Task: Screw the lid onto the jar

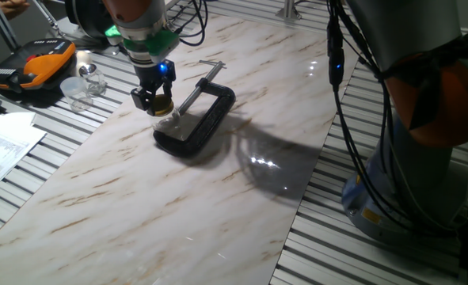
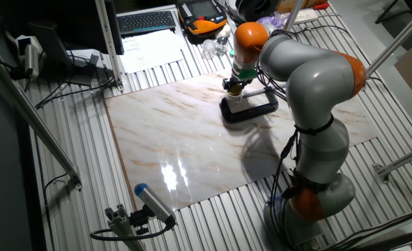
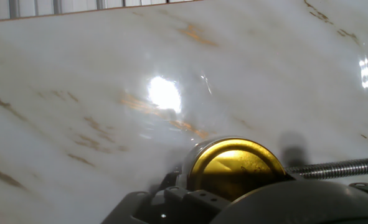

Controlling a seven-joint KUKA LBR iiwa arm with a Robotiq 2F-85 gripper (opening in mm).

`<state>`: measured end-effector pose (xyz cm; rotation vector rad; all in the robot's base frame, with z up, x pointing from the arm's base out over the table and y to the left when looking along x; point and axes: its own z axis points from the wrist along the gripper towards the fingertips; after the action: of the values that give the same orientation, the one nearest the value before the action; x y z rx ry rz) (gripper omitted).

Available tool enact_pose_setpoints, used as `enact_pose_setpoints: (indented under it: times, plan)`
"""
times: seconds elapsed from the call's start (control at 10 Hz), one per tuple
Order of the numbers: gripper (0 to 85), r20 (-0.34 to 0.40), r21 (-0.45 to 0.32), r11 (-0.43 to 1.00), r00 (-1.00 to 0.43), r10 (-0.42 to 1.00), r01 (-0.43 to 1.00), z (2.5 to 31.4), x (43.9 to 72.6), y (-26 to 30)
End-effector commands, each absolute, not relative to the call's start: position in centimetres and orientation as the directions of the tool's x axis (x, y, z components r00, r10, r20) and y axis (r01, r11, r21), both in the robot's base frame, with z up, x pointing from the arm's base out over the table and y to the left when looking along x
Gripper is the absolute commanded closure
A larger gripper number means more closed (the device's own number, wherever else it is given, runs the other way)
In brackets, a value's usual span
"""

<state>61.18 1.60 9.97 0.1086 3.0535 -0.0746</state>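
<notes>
We see the gripper [image 1: 161,101] hanging straight down over the black C-clamp [image 1: 204,119], which lies flat on the marble-patterned tabletop [image 1: 178,206]. Between the gripper's dark fingers [image 1: 141,98] sits the gold lid [image 1: 161,104], and the jaws stand fairly wide, closed against the lid's rim. Directly beneath the lid we make out the small clear glass jar [image 1: 166,120], standing upright inside the open frame of the C-clamp, near its closed bend. The lid appears to rest on the jar's mouth, though we cannot tell how far it is seated.

In the hand view the lid [image 3: 236,165] fills the lower middle as a shiny yellow disc, level and face-up to the camera, with the C-clamp's threaded steel screw [image 3: 336,167] running off to its right. The jar's body is hidden under the lid there.

In the other fixed view the gripper [image 2: 235,88] stands at the C-clamp's [image 2: 251,109] left end; the jar is small but visible.

Beyond the C-clamp, off the marble slab, lie an orange-and-black case [image 1: 34,65] and some clear plastic containers [image 1: 83,85], well apart from the C-clamp. Printed papers [image 1: 4,146] lie farther from the C-clamp on the slatted surface.
</notes>
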Motion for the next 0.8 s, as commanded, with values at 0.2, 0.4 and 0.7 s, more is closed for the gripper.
enact_pose_setpoints:
  times: [0.2,0.4,0.7]
  plan:
    - [85.0,-0.103,-0.047,0.996,-0.992,0.070,0.075,9.95,61.15,1.59]
    - [85.0,-0.109,-0.047,0.996,-0.992,0.068,0.074,9.87,61.11,1.67]
    - [85.0,-0.121,-0.050,0.996,-0.990,0.066,0.073,9.74,61.14,1.62]
